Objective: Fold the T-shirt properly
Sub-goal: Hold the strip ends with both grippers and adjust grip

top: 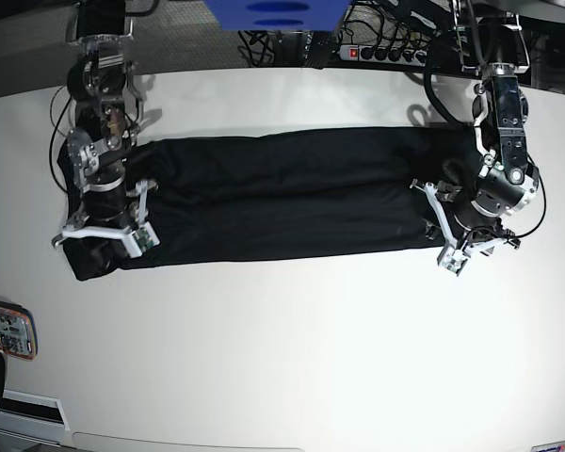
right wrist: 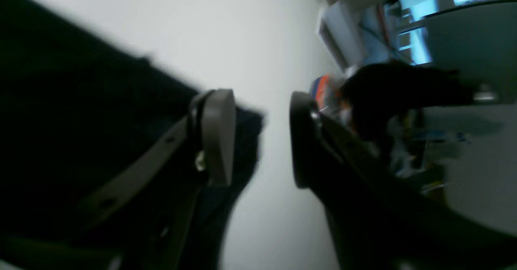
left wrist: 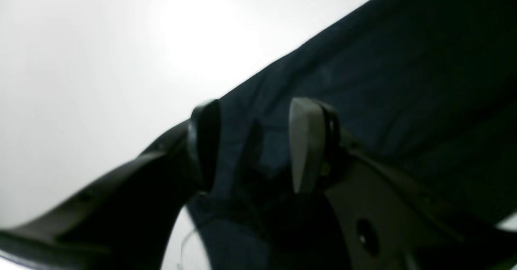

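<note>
The black T-shirt (top: pixel 282 198) lies on the white table (top: pixel 292 348) as a long band running left to right. My left gripper (top: pixel 436 226) is at the band's right end, open, above the fabric. In the left wrist view the left gripper (left wrist: pixel 256 145) is open with dark cloth (left wrist: pixel 383 84) behind the fingers. My right gripper (top: pixel 99 240) is at the band's left end, high over the front corner. In the right wrist view the right gripper (right wrist: pixel 260 139) is open, with a shirt corner (right wrist: pixel 246 141) beside one finger and bare table in the gap.
A small flat colourful object (top: pixel 5 330) lies at the table's left front edge. A power strip (top: pixel 377 52) and cables sit behind the table's far edge, and a blue object (top: pixel 273 11) is at the top centre.
</note>
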`<state>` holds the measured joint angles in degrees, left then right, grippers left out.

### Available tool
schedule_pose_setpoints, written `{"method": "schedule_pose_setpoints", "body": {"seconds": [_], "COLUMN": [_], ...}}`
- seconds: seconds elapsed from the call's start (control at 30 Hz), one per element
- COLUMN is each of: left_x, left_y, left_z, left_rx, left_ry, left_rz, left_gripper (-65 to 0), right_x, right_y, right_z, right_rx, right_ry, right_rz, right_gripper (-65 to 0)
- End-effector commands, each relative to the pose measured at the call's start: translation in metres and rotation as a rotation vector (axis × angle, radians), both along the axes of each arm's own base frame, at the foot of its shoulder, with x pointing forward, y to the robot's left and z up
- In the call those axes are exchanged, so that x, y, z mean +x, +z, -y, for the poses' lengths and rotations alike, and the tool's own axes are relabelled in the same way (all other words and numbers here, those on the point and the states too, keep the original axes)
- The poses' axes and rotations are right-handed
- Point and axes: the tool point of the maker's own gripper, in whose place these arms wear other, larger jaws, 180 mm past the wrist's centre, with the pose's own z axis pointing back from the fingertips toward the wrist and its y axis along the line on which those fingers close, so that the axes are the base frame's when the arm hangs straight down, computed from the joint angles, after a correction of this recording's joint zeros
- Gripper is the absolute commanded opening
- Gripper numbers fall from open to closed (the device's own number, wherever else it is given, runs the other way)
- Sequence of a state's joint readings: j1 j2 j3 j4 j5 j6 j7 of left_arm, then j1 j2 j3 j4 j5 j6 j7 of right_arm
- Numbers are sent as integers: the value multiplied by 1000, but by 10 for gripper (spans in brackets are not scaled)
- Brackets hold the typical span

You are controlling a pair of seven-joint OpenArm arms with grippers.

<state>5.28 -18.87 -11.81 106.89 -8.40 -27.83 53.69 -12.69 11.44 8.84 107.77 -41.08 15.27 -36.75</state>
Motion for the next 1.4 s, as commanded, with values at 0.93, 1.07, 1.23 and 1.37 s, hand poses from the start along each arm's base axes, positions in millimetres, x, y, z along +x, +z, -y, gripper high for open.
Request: {"method": "schedule_pose_setpoints", "body": {"seconds": [0.93,1.07,1.23,1.37], "left_x": [8,8,7,5], "left_y": [14,14,13,11], "left_z": [-7,-4,-4,-7], "left_rx": [-9,-19,-19,-6], "left_ry": [17,14,17,20], "left_rz": [48,49,41,35], "left_gripper": [-376,-376,-376,-376], "right_x": [21,30,32,31], "right_y": [63,64,57,53], "right_z": [62,40,21,18], "right_rx": [-274,-141,68,137], "right_ry": [-101,-18,1,-12], "right_rz": [157,213,222,214], "right_gripper": [-429,-429,-429,-430]}}
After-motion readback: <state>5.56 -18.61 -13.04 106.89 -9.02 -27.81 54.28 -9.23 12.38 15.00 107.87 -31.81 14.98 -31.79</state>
